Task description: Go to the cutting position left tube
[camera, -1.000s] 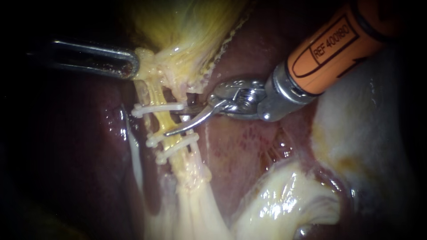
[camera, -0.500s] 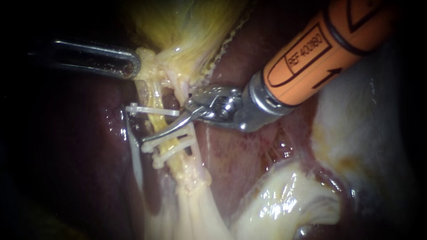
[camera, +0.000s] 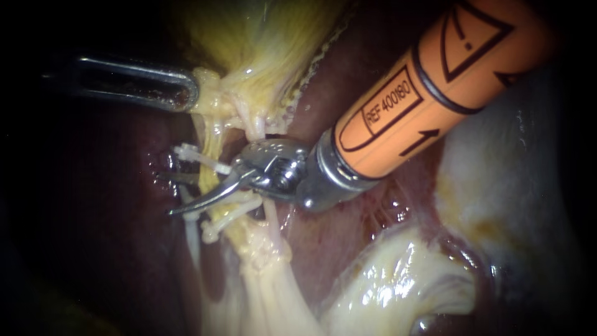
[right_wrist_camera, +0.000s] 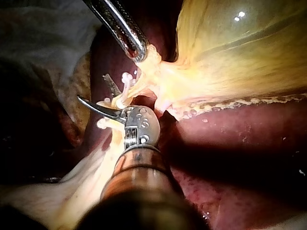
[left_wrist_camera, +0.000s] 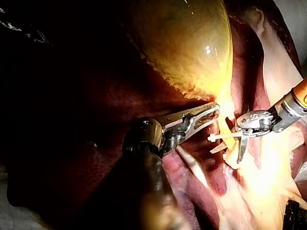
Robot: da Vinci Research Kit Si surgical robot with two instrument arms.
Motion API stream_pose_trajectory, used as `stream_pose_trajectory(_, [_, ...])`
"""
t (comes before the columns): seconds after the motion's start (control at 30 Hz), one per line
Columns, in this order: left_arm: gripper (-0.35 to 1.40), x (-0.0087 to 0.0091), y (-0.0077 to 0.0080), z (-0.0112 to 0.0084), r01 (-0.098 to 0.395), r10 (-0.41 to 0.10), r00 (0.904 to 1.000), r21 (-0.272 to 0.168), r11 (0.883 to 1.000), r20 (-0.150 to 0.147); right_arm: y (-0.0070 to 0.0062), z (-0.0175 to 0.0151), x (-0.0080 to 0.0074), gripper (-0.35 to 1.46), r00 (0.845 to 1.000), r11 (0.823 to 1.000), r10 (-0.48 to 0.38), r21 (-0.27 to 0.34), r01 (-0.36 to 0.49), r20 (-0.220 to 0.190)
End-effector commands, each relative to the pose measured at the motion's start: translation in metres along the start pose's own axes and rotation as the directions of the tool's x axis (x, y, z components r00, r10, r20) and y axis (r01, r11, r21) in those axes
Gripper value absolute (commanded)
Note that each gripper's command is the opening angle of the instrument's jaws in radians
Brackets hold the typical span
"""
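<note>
Straddled tube (camera: 211, 140) with right instrument (camera: 185, 196), jaws open, empty; clamped gallbladder (camera: 261, 37) taut in left instrument (camera: 189, 93); needed squaring midway between clips (camera: 198, 157) before closing.

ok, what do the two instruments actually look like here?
The right instrument has an orange shaft sleeve with black printed outlines and arrows, a silver collar, a shiny metal wrist, and an end effector of thin curved blades. The left instrument is plain steel with a slotted, round-tipped end effector on a dark shaft. No cables show.

My left instrument (camera: 186, 94) gripped tissue (camera: 208, 84) between its jaws; beyond its tip, my right instrument (camera: 178, 194) held its blades apart.
</note>
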Motion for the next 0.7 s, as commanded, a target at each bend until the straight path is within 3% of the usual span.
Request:
stream_pose_trajectory(0.03, [-0.35, 0.0000, 0.0000, -0.0001, 0.000, 0.000, 1.0000, 0.001, 1.000, 0.000, -0.0004, 0.0000, 0.0004, 1.24, 1.000, 1.000, 0.002, 0.002, -0.002, -0.002])
stream_pose_trajectory(0.27, [-0.35, 0.0000, 0.0001, -0.0001, 0.000, 0.000, 1.0000, 0.001, 1.000, 0.000, -0.0026, -0.0001, 0.0027, 1.24, 1.000, 1.000, 0.014, 0.020, -0.013, -0.026])
stream_pose_trajectory(0.7, [-0.35, 0.0001, 0.0001, -0.0001, 0.000, 0.000, 1.0000, 0.001, 1.000, 0.000, -0.0024, -0.0002, 0.0025, 1.24, 1.000, 1.000, 0.013, 0.020, -0.012, -0.026])
